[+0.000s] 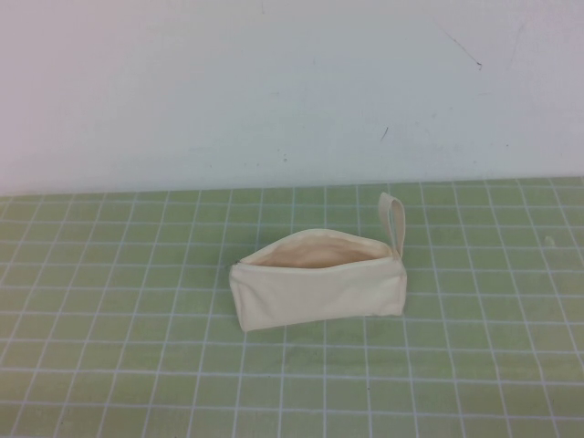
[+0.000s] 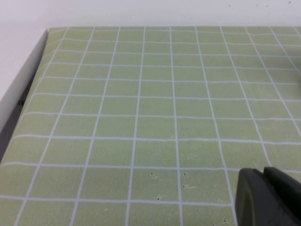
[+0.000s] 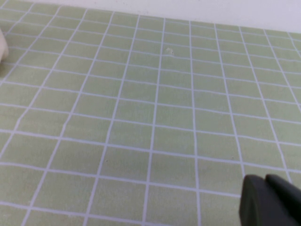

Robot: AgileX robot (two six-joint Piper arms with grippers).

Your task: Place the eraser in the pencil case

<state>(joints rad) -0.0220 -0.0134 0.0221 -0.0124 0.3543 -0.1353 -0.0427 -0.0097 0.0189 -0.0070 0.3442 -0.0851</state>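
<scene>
The pencil case (image 1: 315,290) is a cream canvas pouch lying in the middle of the green grid mat, with its zip open and its pale inside showing. Its loop strap (image 1: 394,224) sticks up at the right end. A cream corner of it shows at the edge of the right wrist view (image 3: 2,47). The eraser shows in no view. Neither arm appears in the high view. My left gripper (image 2: 263,172) is shut and empty over bare mat. My right gripper (image 3: 265,180) is shut and empty over bare mat, well off from the pouch.
The green grid mat (image 1: 137,365) covers the table up to a white wall (image 1: 274,91) at the back. The mat's left edge and a white border (image 2: 21,80) show in the left wrist view.
</scene>
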